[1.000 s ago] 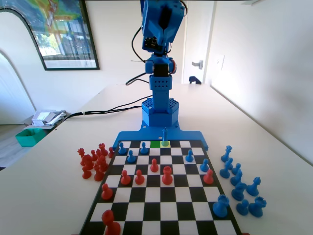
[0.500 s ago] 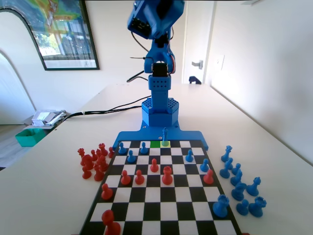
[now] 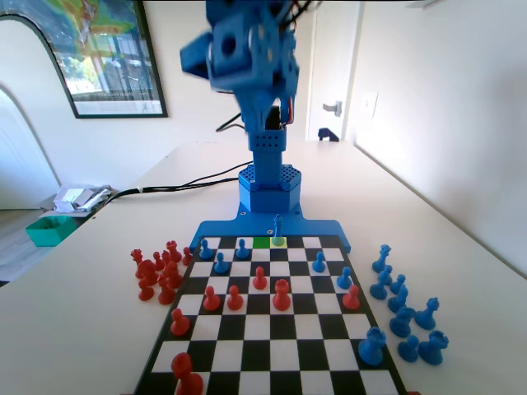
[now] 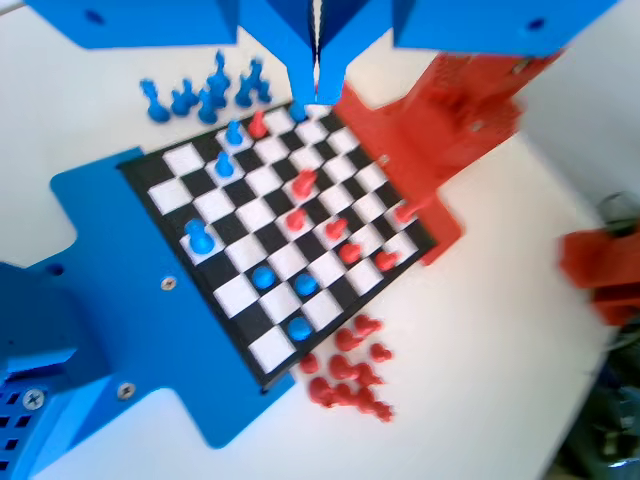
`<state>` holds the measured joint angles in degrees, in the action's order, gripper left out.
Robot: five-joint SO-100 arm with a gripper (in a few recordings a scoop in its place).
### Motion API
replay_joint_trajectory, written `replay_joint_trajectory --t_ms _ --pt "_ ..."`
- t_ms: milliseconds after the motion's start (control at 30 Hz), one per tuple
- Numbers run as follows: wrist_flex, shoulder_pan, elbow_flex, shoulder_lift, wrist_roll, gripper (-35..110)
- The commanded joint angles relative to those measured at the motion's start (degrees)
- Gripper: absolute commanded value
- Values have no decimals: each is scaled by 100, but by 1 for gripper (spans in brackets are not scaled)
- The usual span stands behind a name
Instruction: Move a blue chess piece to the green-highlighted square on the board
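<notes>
My arm (image 3: 262, 99) is all blue printed plastic: boxy upper housings, a column dotted with small holes, a hexagonal perforated base (image 3: 269, 188). Black cables trail off behind it. Blue jaws, silver screws on the base plate (image 4: 130, 340).

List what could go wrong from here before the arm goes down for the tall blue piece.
1. The blue chess piece is slim and tall, so an off-centre approach could tip it.
2. It stands on the yellow square, right beside the green-highlighted square, with a blue pawn just past that: little room for wide jaws.
3. The gripper is high with its jaws together; they must open first.
</notes>
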<state>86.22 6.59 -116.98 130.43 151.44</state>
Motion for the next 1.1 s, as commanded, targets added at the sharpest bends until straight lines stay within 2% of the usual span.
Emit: replay_joint_trajectory --t_ms 0,233,600,1067 --pt "-9 -193 -132 -193 114 1" --pt "378 -633 -598 -308 176 4" --pt "-1459 -940 -2224 -308 79 10" --pt "-1951 -1090 -2602 -519 141 11"
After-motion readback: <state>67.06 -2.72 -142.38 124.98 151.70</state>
